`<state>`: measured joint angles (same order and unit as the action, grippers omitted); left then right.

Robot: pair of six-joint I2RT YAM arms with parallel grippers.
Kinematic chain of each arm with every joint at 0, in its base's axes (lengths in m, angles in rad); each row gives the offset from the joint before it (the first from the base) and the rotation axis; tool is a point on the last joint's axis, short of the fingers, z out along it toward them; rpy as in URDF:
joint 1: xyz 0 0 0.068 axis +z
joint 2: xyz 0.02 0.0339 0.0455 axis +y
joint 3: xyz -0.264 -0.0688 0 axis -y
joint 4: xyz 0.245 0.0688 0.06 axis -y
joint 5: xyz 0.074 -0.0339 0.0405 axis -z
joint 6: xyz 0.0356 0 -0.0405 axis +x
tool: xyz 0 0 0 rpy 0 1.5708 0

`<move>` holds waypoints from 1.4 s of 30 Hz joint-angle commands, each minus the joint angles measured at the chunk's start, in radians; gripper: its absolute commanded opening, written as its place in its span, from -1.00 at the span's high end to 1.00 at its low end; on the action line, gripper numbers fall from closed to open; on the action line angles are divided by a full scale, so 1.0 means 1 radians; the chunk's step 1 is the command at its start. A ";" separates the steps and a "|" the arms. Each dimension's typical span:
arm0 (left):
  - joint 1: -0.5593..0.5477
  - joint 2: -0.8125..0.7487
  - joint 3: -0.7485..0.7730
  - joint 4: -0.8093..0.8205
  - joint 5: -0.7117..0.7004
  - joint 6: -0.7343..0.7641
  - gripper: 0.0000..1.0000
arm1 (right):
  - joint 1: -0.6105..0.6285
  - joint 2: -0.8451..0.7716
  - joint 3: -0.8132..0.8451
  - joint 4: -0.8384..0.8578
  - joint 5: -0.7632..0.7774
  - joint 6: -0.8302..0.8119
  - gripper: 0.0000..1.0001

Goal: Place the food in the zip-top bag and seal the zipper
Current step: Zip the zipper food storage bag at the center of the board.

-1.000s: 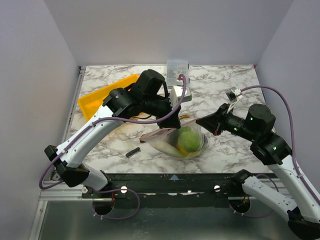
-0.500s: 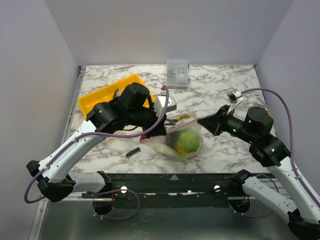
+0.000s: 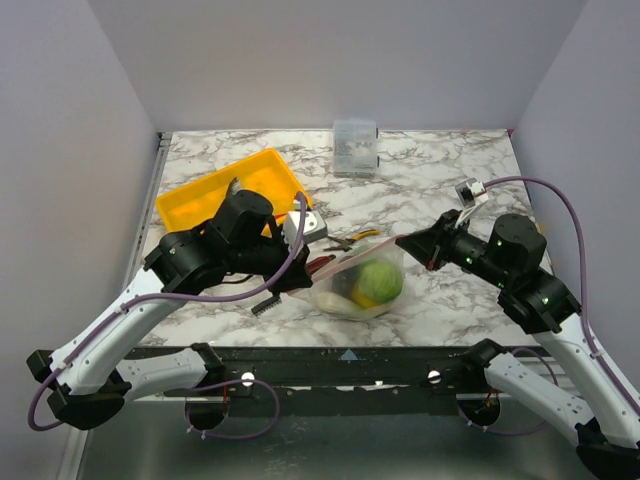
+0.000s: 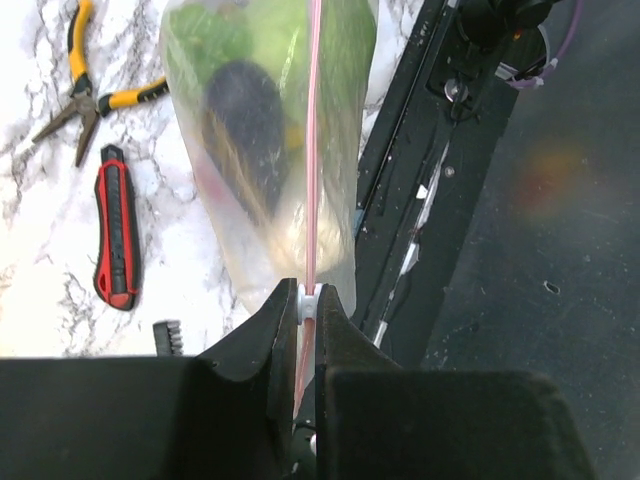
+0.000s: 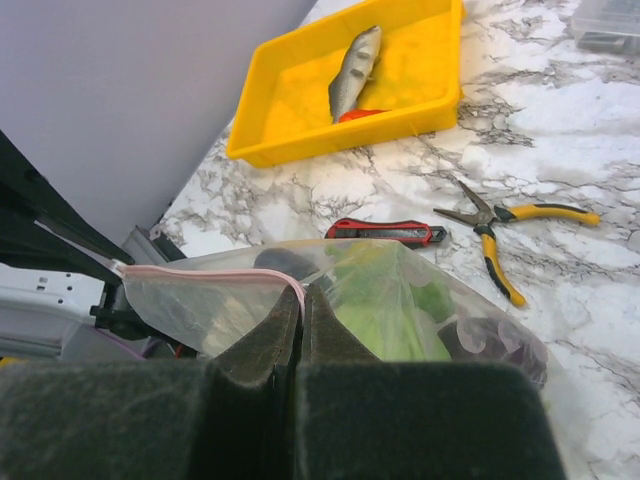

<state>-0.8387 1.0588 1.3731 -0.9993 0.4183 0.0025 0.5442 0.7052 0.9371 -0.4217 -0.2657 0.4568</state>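
Fingers of your left gripper (image 4: 307,306) are pinched almost together on the thin pink zipper (image 4: 314,150), with a small white nub showing right between the tips. Your right gripper (image 5: 300,296) has its dark, wedge-shaped fingers fully closed on the other end of that strip, where the pink line runs out.

Between the two grips the zipper runs in a line that curves near your right gripper. The zip-top bag (image 3: 345,300) hangs below it, clear, thin and crinkled. Its belly sags over the marble table (image 3: 440,180) near the front edge, and you cannot tell whether it touches.

Through the film you can see a round, leafy green cabbage (image 3: 378,281), a smooth dark purple eggplant (image 4: 248,130) and a pale yellow piece (image 3: 352,292), all bunched at the bottom.

Just behind the bag lie a red-handled knife (image 4: 117,240) with black trim and yellow-handled pliers (image 4: 85,95), jaws slightly apart, both flat on the marble. A small black toothed piece (image 3: 265,305) sits near the left gripper.

Farther back on your left, the grey fish (image 5: 352,72) lies in the shallow yellow tray (image 5: 300,100), well apart from the bag, with something red just beside it. A small clear rigid box (image 3: 355,147) stands at the far edge.
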 commanded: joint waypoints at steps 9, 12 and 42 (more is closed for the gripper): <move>0.007 -0.137 -0.092 -0.150 -0.013 -0.091 1.00 | -0.009 -0.022 -0.004 0.019 0.088 0.011 0.99; 0.007 -0.147 -0.091 -0.151 0.001 -0.093 1.00 | -0.009 -0.026 -0.003 0.005 0.093 0.005 0.99; 0.084 -0.164 -0.041 0.272 -0.193 -0.119 -0.55 | -0.011 0.209 0.294 -0.389 0.987 0.112 1.00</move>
<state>-0.7605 0.9081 1.3842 -0.8009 0.1776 -0.1059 0.5411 0.8455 1.1873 -0.8253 0.5144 0.5621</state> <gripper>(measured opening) 0.775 0.006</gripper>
